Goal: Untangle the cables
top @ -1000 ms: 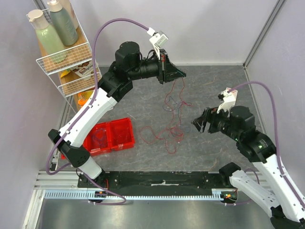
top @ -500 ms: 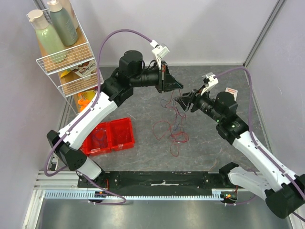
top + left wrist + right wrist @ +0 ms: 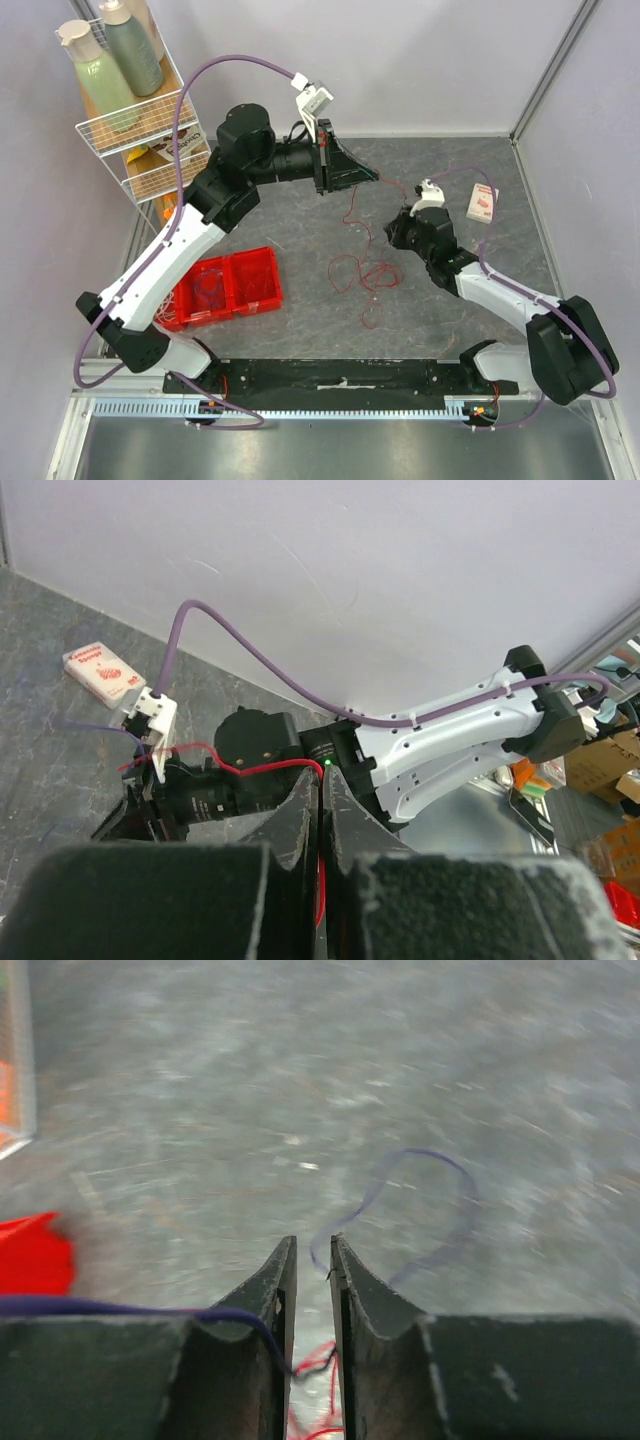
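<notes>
Bench point(image 3: 300, 215): grey mottled surface that carries the items below.
Red tray point(image 3: 280, 275): three compartments, near-left area of the bench; contents cannot be identified.
Wire rack point(image 3: 135, 120): white, tiered, standing at the far-left corner.
Bottles: two pale green, upright on the top tier, one point(image 3: 98, 75) just beside the other point(image 3: 135, 45).
Packet point(image 3: 180, 148): brown, on a lower tier.
Small box point(image 3: 483, 204): white and red, lying flat at the far right; also seen from the left wrist point(image 3: 100, 670).
Black strip point(image 3: 340, 372): along the near edge.

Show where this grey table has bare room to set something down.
Bare: the far-right corner behind the small white box; the near strip between the red plastic bin and the right arm. Crowded: mid-table, around the thin red and purple cables.
</notes>
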Available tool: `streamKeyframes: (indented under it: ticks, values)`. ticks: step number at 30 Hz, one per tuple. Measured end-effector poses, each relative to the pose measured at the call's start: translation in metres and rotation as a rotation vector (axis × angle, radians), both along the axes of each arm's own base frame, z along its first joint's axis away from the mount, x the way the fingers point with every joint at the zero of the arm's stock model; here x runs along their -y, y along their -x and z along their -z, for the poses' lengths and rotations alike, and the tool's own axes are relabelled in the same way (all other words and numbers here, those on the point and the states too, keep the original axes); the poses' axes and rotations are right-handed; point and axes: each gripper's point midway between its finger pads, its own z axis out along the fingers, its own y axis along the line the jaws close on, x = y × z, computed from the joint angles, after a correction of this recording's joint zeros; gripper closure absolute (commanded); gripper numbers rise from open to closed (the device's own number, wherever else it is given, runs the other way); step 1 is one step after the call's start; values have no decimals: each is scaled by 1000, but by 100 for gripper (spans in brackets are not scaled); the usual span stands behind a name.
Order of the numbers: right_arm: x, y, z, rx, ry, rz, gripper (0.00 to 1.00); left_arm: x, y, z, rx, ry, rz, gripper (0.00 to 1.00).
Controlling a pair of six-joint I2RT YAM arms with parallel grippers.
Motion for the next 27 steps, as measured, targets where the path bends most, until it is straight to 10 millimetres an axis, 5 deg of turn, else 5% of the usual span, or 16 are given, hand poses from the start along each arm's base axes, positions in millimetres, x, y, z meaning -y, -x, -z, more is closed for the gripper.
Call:
streamKeyframes:
  ticks: [2, 6, 12, 22, 24, 27]
  values:
    - [26, 2, 25, -74, 42, 99, 86, -4, 2, -6, 11, 10, -11, 98]
    - [85, -6, 43, -153, 78, 300, 99, -13, 6, -15, 21, 20, -48, 98]
    - [165, -9, 68, -267, 81, 512, 100, -28, 16, -34, 54, 52, -83, 98]
    - [215, -4, 82, -396, 116, 664, 100, -42, 18, -38, 65, 44, -147, 98]
    - [228, -1, 87, -419, 116, 702, 90, -45, 18, -36, 65, 30, -163, 98]
    - [229, 2, 92, -444, 110, 681, 58, -49, 21, -37, 70, 30, -168, 98]
